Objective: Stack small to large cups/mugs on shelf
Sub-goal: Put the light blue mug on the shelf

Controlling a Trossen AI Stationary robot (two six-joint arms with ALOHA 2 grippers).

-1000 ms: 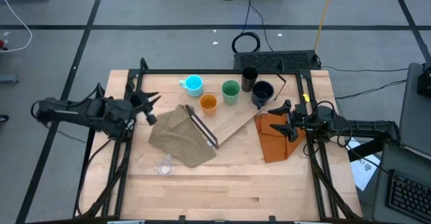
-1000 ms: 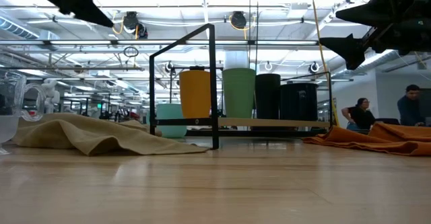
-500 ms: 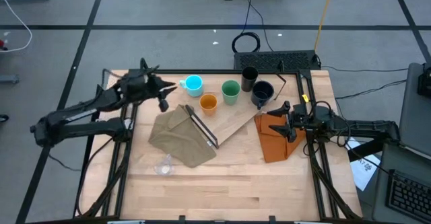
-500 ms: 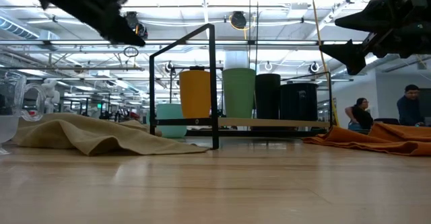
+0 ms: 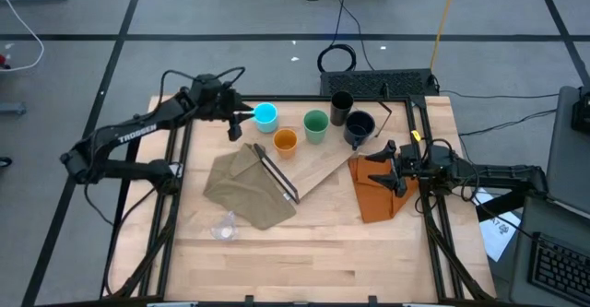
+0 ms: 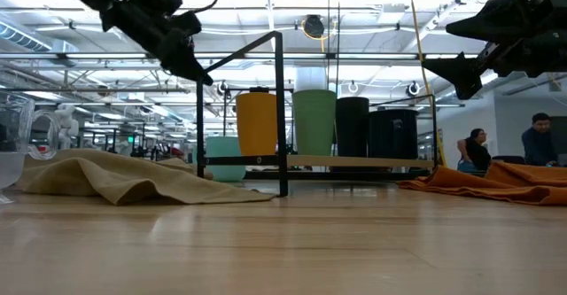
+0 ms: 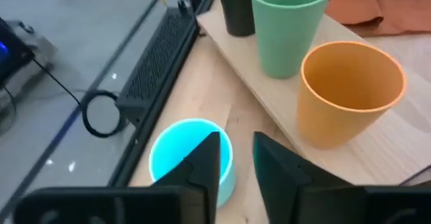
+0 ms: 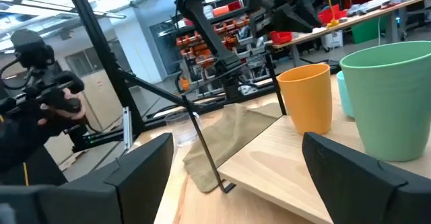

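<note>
L arm has swung in from the table's left edge since a sec ago; left gripper (image 5: pixel 241 120) now hangs just beside the cyan mug (image 5: pixel 265 115), up off the table, fingers a little apart w/ nothing between them. In the left wrist view the mug sits right beyond its fingertips (image 7: pixel 209 158), handle hidden, lower part cut off behind the fingers. Past the mug from that gripper, in a row on the shelf (image 5: pixel 318 164): orange cup (image 5: pixel 285 141), green cup (image 5: pixel 315 125), black tumbler (image 5: pixel 341 106), then the dark mug (image 5: pixel 359 127). Cyan mug stands on the table off the shelf's edge, not on the board. Low view: tumbler and dark mug merge into one dark block, can't separate them well; cyan mug mostly visible through the shelf's black frame. Clear cup (image 5: pixel 224 226) is well apart from both grippers, near the olive cloth (image 5: pixel 244 189), barely visible from above. Right gripper (image 5: pixel 388 162) hasn't moved, hovers above the orange cloth (image 5: pixel 376 189), jaws spread wide, empty, the dark mug close beyond its tips.
</note>
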